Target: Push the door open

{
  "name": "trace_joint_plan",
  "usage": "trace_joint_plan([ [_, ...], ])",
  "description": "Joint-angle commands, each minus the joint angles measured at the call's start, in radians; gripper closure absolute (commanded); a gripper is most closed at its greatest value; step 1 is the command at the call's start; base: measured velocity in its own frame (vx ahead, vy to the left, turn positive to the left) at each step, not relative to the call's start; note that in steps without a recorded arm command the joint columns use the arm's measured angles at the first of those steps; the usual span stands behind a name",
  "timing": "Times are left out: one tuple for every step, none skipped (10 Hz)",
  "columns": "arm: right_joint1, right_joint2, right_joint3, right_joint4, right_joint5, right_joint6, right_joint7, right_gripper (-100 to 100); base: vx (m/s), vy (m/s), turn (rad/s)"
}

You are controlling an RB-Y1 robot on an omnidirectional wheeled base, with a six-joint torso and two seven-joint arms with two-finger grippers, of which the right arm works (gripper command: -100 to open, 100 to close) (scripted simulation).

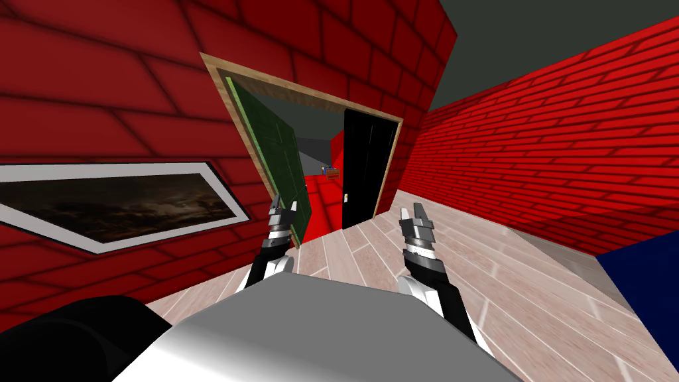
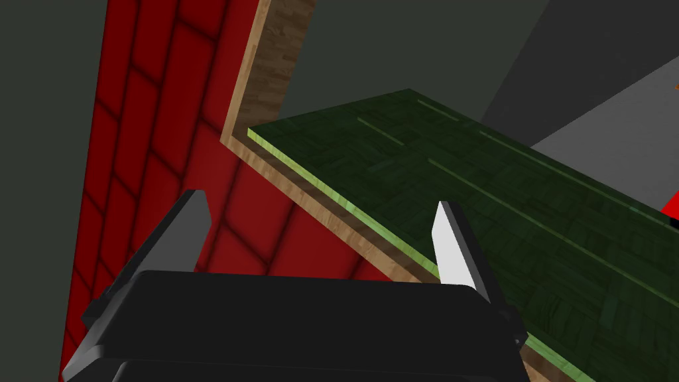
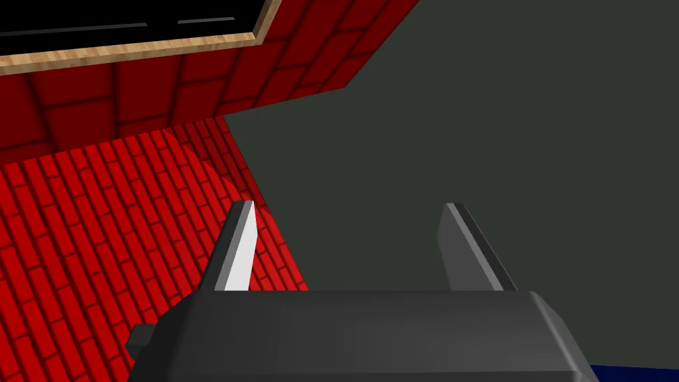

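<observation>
Currently the green door [image 1: 282, 159] is standing upright and partly ajar in its wooden frame [image 1: 311, 89], hanging from the left jamb and swinging away into the room beyond, while a black panel [image 1: 365, 166] is filling the right half of the opening. The left tool [image 1: 283, 204] is hovering low, just in front of the door's hinge side with its fingers apart. In the left wrist view one finger is lining up with the door's pale green edge [image 2: 345, 205] and the other is facing the red brick wall [image 2: 166, 132]. Whether anything is touching, I cannot tell. The right tool [image 1: 411, 211] is hanging over the plank floor [image 1: 504, 278], fingers likewise apart, well off to the right of the door. The left arm is clearly nearer, but it is sitting close to the hinges, so the push is probably asking for a shift rightward, toward the free edge, then forward against the green face.
</observation>
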State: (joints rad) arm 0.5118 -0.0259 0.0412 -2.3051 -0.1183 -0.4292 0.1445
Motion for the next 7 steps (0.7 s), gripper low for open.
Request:
trace_joint_plan([
  [-0.013,-0.007,0.005,0.037,-0.002,-0.009,-0.005,-100,0.192,0.006,0.045],
  [-0.019,-0.009,0.007,0.052,-0.002,-0.012,-0.007,-100,0.102,-0.011,0.072],
  [-0.029,-0.014,0.011,0.082,-0.004,-0.019,-0.011,-100,0.084,-0.011,0.072],
  [-0.037,-0.017,0.014,0.103,-0.005,-0.024,-0.014,-100,0.093,-0.004,0.066],
  [-0.045,-0.020,0.017,0.124,-0.006,-0.029,-0.017,-100,0.081,-0.011,0.050],
  [-0.052,-0.024,0.020,0.145,-0.007,-0.033,-0.020,-100,0.085,-0.010,0.049],
  [-0.061,-0.027,0.024,0.169,-0.008,-0.039,-0.024,-100,0.093,-0.013,0.064],
])
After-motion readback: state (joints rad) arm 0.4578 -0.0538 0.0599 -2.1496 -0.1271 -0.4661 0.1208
